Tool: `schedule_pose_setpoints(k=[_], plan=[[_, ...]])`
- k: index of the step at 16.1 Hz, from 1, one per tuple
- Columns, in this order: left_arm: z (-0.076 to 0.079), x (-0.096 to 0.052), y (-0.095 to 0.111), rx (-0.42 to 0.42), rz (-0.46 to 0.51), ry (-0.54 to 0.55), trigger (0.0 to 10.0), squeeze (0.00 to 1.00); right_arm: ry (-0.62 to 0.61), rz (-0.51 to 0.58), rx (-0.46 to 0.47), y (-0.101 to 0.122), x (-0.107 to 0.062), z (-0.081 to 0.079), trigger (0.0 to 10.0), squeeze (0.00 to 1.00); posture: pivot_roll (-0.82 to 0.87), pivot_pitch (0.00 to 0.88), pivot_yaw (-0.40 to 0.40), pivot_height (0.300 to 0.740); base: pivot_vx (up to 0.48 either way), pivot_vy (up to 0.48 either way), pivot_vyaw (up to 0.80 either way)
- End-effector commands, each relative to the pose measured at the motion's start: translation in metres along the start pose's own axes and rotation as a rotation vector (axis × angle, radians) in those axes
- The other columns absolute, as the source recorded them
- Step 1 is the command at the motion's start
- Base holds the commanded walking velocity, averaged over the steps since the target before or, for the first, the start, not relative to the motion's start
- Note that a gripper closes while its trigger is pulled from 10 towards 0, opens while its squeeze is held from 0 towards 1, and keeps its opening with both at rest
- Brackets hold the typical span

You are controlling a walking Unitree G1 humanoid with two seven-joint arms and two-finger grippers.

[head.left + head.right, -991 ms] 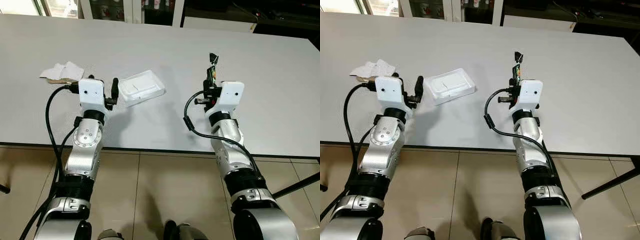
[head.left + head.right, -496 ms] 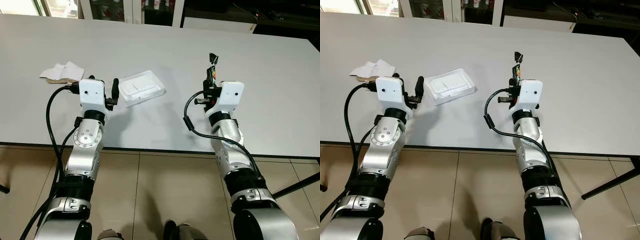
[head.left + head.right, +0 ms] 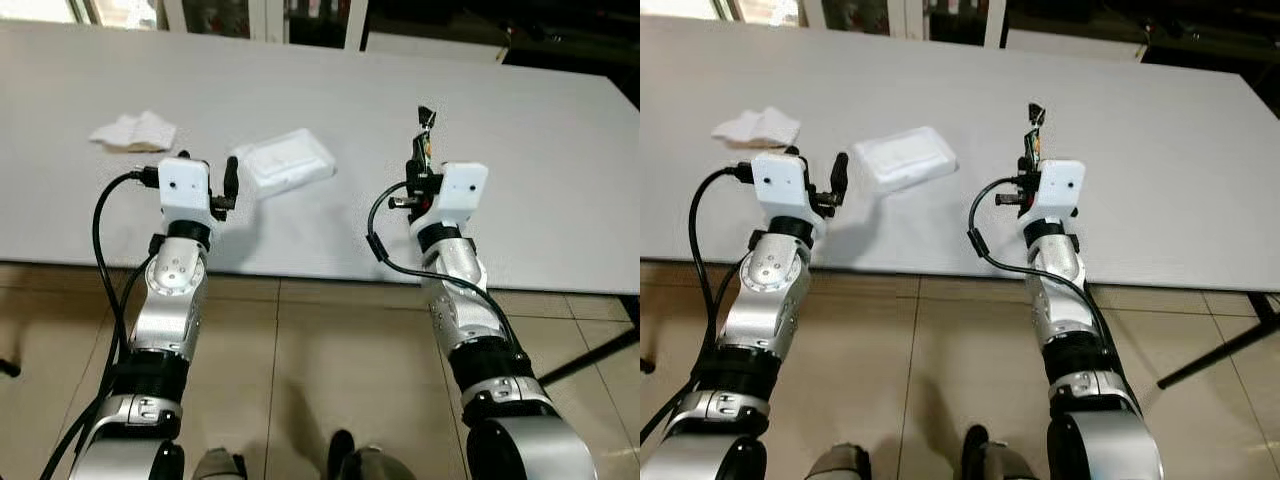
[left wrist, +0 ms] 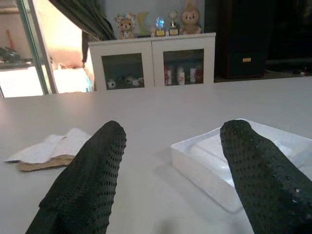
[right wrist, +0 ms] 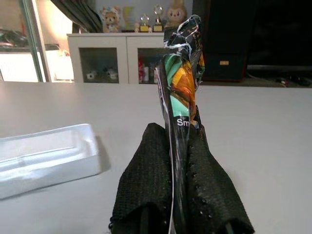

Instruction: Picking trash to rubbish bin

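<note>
Right pincer [image 5: 181,190] clamps a wrapper [image 5: 181,73]; left pincer [image 4: 170,170], apart, faces the foam tray [image 4: 214,161].

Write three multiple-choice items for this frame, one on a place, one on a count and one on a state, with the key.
1. Where does the white foam tray lie?
A. on the floor tiles
B. on the table, just ahead of the left claw
C. in the right claw

2. How many pieces of trash lie loose on the table?
A. two
B. four
C. none

3. What state is the right claw in?
A. open and holding nothing
B. shut on the tray
C. shut on a colourful wrapper

Key: 1 B, the left wrist view shows the tray on the tabletop beyond the spread fingers. 2 A, the tray and the crumpled tissue are the loose pieces. 3 C, the right wrist view shows the wrapper standing up, pinched between the two fingers.
</note>
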State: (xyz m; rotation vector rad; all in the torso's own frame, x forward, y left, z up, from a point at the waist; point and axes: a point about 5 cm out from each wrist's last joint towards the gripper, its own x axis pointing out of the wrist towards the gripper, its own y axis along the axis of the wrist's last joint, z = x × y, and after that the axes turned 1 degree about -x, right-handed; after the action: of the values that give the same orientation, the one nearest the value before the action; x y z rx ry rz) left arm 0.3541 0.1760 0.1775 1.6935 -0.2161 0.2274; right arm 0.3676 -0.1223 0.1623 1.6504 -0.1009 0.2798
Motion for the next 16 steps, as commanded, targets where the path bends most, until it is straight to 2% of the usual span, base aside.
schedule_pose_setpoints(k=[1,16], plan=[[0.0028,-0.001,-0.0002,-0.005,0.003,-0.001,10.0,0.0,-0.005,-0.003,-0.001,0.0001,0.0002,0.0042,10.0,0.0,-0.01,0.093,-0.072,0.74,-0.259,0.0,0.0],[0.003,-0.0011,-0.0017,-0.007,-0.002,0.002,10.0,0.0,0.006,-0.012,-0.001,-0.0012,0.0004,0.0035,10.0,0.0,-0.01,0.091,-0.083,0.74,-0.258,0.0,0.0]])
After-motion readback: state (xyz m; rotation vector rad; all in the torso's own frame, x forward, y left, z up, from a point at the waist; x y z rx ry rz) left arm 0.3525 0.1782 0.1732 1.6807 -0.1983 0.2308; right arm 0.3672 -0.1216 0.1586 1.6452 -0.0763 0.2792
